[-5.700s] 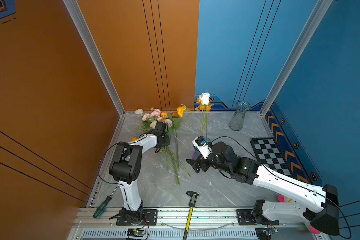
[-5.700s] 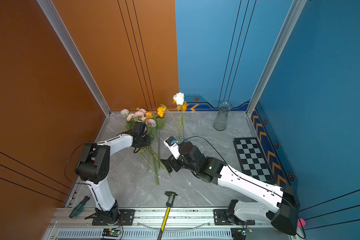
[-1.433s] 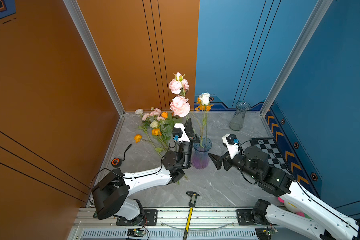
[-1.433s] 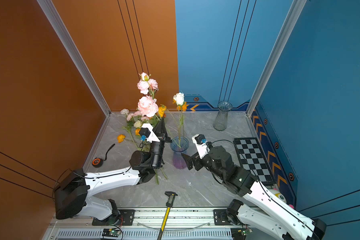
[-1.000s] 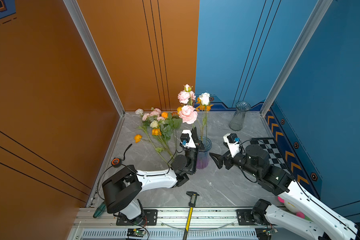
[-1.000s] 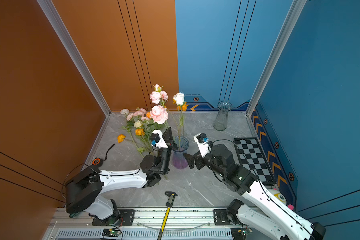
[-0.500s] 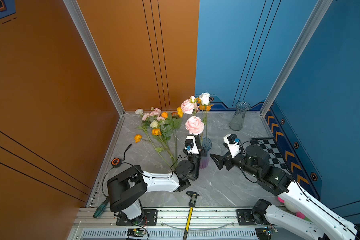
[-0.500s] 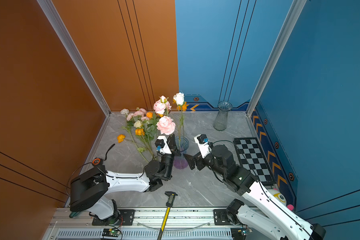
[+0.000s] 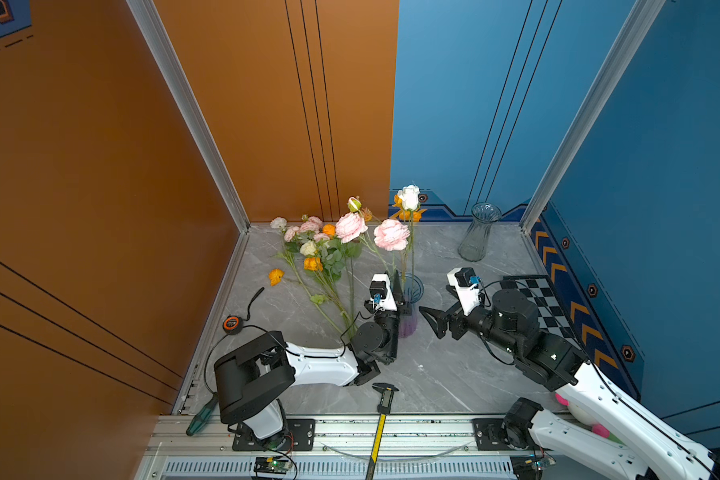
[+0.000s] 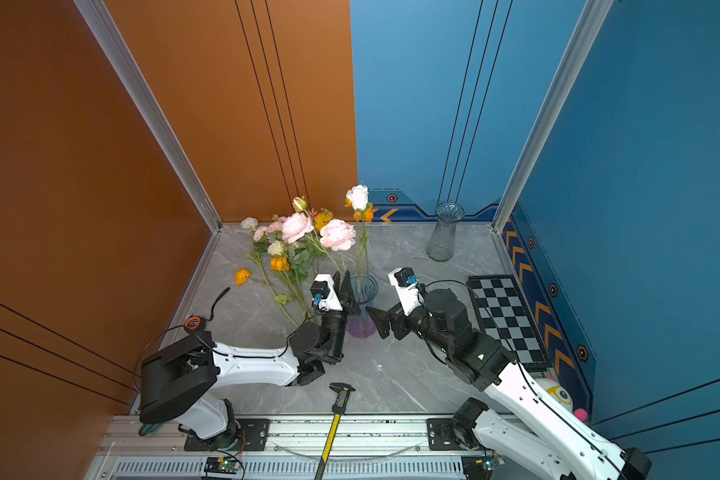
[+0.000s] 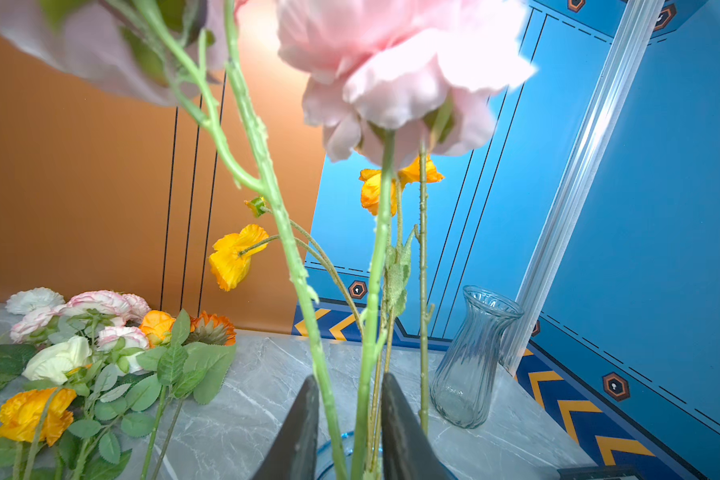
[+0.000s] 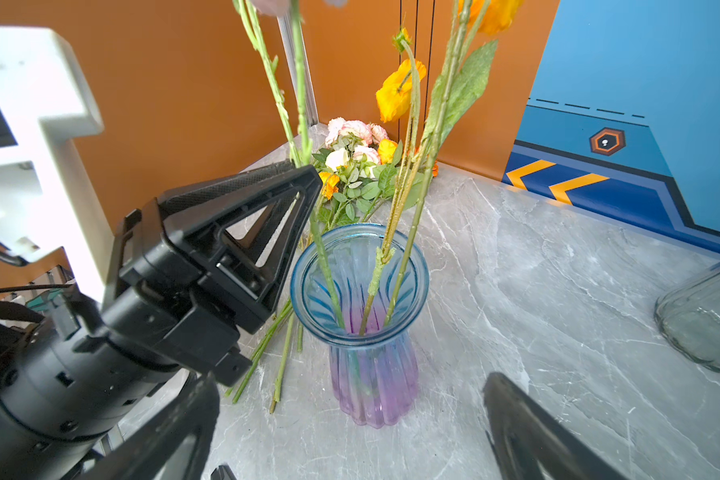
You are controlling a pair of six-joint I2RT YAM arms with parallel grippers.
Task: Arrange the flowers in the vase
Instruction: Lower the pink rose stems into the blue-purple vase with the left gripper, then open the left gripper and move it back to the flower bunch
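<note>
Front edge: a yellow-handled caliper (image 9: 385,399) lies across the rail and the table lip. A green-handled screwdriver (image 9: 200,419) sits at the left corner. An orange tape measure (image 9: 230,323) is farther in, by the left wall.

Right gripper (image 9: 430,322): jaws spread wide with nothing between them. The tips point at the vase from its right, near the glass but apart from it.

Left gripper (image 11: 350,380): about level, pointing toward the back, just beside the vase on its left, fingers (image 11: 398,424) parted. Two green stems of the pink rose spray (image 9: 391,235) rise between them. The left wrist view shows daylight beside the stems, so they stand loose and are not pinched. Contact with one finger cannot be told.

Vase (image 12: 375,374): blue rim fading to a purple base, upright at mid-table. The right wrist view shows three stems entering the mouth: one from the left gripper's side and two leaning on the rim. The white rose (image 9: 409,197) stands tallest above it, with the orange poppies (image 11: 368,193) just under it.

Behind and to the left, the pile of flowers (image 9: 312,253) lies flat on the table with pink, cream and orange blooms. Its stems run toward the vase base. A single orange bloom (image 9: 275,276) lies apart on the pile's left.

A checkerboard (image 9: 533,295) lies flat by the right wall. A clear glass vase (image 9: 476,232) stands upright near the back right corner.
</note>
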